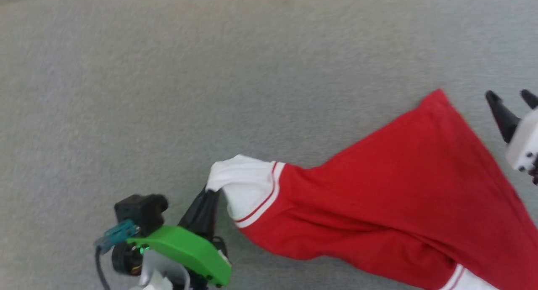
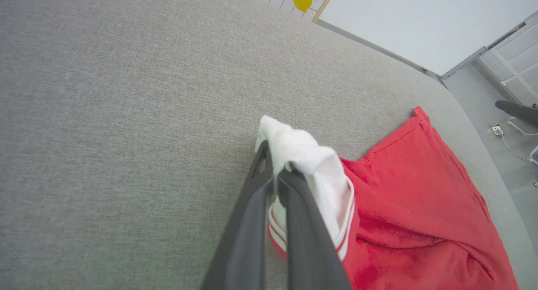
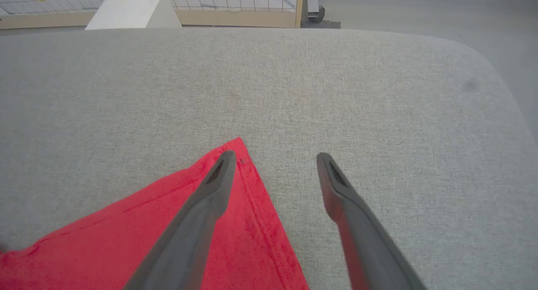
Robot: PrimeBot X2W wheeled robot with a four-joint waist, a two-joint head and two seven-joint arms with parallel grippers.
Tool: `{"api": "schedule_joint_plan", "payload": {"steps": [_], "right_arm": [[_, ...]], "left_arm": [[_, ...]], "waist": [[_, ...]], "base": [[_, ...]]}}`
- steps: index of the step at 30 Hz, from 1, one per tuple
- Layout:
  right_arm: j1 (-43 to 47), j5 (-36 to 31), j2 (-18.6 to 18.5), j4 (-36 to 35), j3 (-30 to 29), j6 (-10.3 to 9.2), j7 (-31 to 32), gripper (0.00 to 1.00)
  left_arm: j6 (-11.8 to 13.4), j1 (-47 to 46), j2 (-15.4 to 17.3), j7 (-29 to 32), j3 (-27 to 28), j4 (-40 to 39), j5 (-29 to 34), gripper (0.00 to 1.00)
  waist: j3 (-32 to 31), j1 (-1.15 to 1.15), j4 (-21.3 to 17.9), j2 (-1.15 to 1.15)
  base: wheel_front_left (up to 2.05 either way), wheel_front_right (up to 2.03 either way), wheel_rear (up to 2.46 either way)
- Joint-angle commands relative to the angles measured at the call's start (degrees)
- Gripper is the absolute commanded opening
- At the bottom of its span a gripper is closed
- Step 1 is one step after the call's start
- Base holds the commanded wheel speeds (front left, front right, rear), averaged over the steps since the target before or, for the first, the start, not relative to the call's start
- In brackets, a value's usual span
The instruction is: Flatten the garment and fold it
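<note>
**Sleeve pinched, right gripper empty**

Lower left, the left gripper [image 1: 211,192] is clamped on the white sleeve [image 1: 243,176] of the red jersey T-shirt [image 1: 378,189], which stretches rightward over the grey fabric surface [image 1: 210,71]. At the right edge, the right gripper [image 1: 509,97] gapes empty beside its corner.

Red shirt [image 1: 399,189] w/ white sleeve [image 1: 243,180], red-white striped trim [image 1: 269,197]. Plain grey cloth surface [image 1: 210,71]. L gripper [image 2: 275,172] dark grey w/ bright green cover [image 1: 185,248]; R gripper [image 3: 273,157] dark grey.

There is one red shirt [image 1: 399,189] with two white sleeves [image 1: 243,185], and one grey table [image 1: 210,71]. There are two grippers, the left gripper [image 2: 275,159] and the right gripper [image 3: 276,157], each with two fingers [image 3: 201,210].
</note>
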Motion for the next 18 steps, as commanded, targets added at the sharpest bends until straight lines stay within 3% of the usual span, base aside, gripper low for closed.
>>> {"api": "schedule_joint_plan", "payload": {"steps": [1, 11, 12, 13, 18], "right_arm": [[-1.56, -0.52, -0.33, 1.45, 0.93, -0.08, 0.58, 1.00], [-5.50, 0.55, -4.31, 11.88, 5.72, -0.08, 3.89, 1.00], [-5.66, 0.81, -4.46, 12.35, 5.83, -0.08, 4.08, 0.37], [-5.75, 1.02, -4.74, 12.75, 6.33, -0.08, 4.31, 0.00], [-6.05, 2.43, -6.23, 13.83, 8.86, -0.08, 4.87, 0.00]], "left_arm": [[-0.37, -1.33, -0.49, -0.01, -0.40, -0.08, 0.89, 0.00], [-0.62, -3.93, -2.53, -0.80, -2.37, 1.49, 1.66, 0.00], [-0.62, -4.00, -2.60, -0.89, -2.37, 1.61, 1.64, 0.00], [-0.60, -4.07, -2.65, -1.02, -2.31, 1.76, 1.60, 0.00], [-0.23, -4.13, -2.50, -1.54, -1.42, 2.47, 1.40, 0.00]], "waist": [[4.34, 0.00, 4.39, 0.00], [7.24, 0.00, 7.81, 0.00], [7.30, 0.00, 7.84, 0.00], [7.35, 0.00, 7.81, 0.00], [6.76, 0.00, 6.59, 0.00]], "base": [[0.00, 0.00, 0.00], [0.00, 0.00, 0.00], [0.00, 0.00, 0.00], [0.00, 0.00, 0.00], [0.00, 0.00, 0.00]]}}
